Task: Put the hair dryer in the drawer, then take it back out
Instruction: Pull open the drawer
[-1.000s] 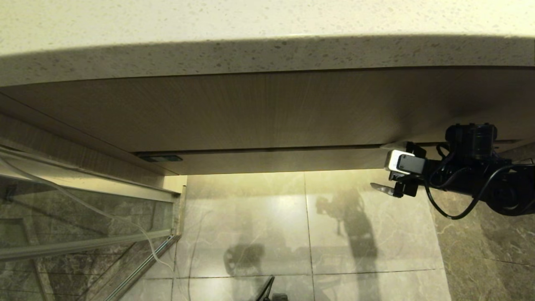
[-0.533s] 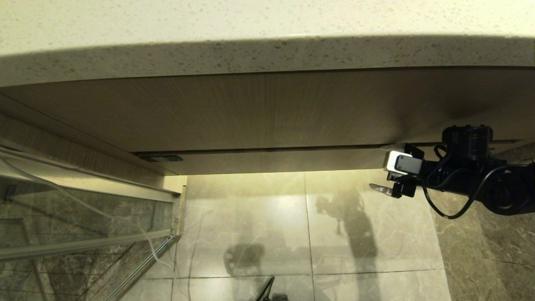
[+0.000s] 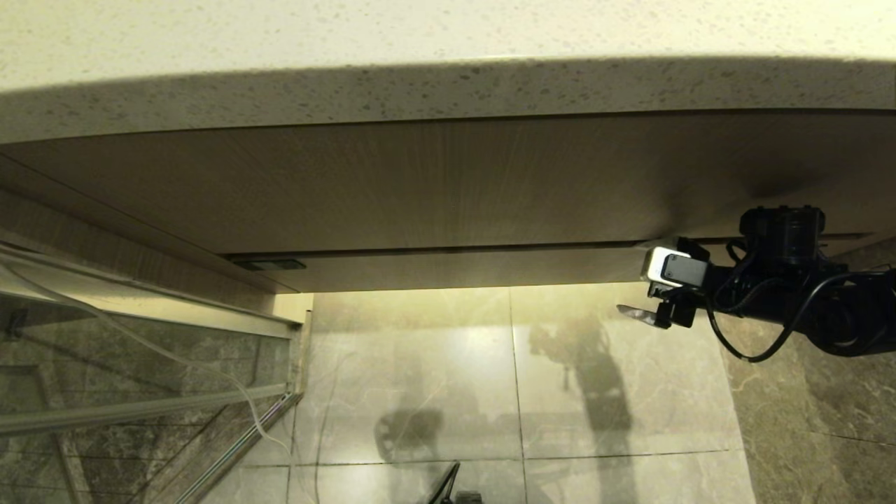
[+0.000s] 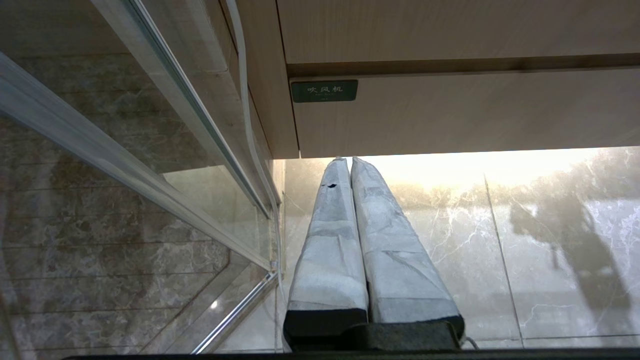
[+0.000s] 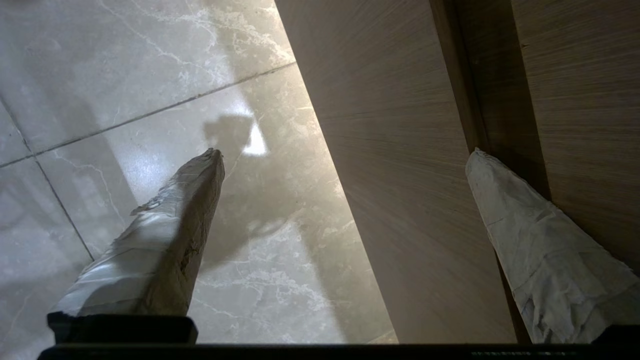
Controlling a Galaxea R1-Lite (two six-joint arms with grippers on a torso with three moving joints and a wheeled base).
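Drawer (image 3: 455, 269) first: it sits shut, its narrow wood-grain front running as a slim strip below the taller wood-grain panel (image 3: 455, 182), with a dark gap between the two. Both hang beneath the speckled stone bench (image 3: 420, 42). At the drawer's 9 o'clock end there is a small green label (image 4: 324, 91) with white characters on it.

Over at the drawer's 3 o'clock end, the right end effector (image 3: 647, 280) is up against the front. Its fingers are spread wide with nothing held between them. In the right wrist view the end effector (image 5: 345, 152) straddles the drawer (image 5: 400, 175): one taped finger (image 5: 160, 240) hangs over the floor side, and the other (the one nearer the panel) lies along the dark gap above the front. Whether either finger actually touches the wood I cannot tell.

The left end effector (image 4: 348, 160) hangs low near the labelled end, just below the drawer's (image 4: 450, 115) lower edge. Its two wrapped fingers are pressed together with nothing between them.

Underneath is a glossy marble-tile floor (image 3: 420, 364). A glass panel (image 3: 140, 364) in a metal frame stands at 8 o'clock, with a thin white cable (image 3: 210, 378) trailing down past it.
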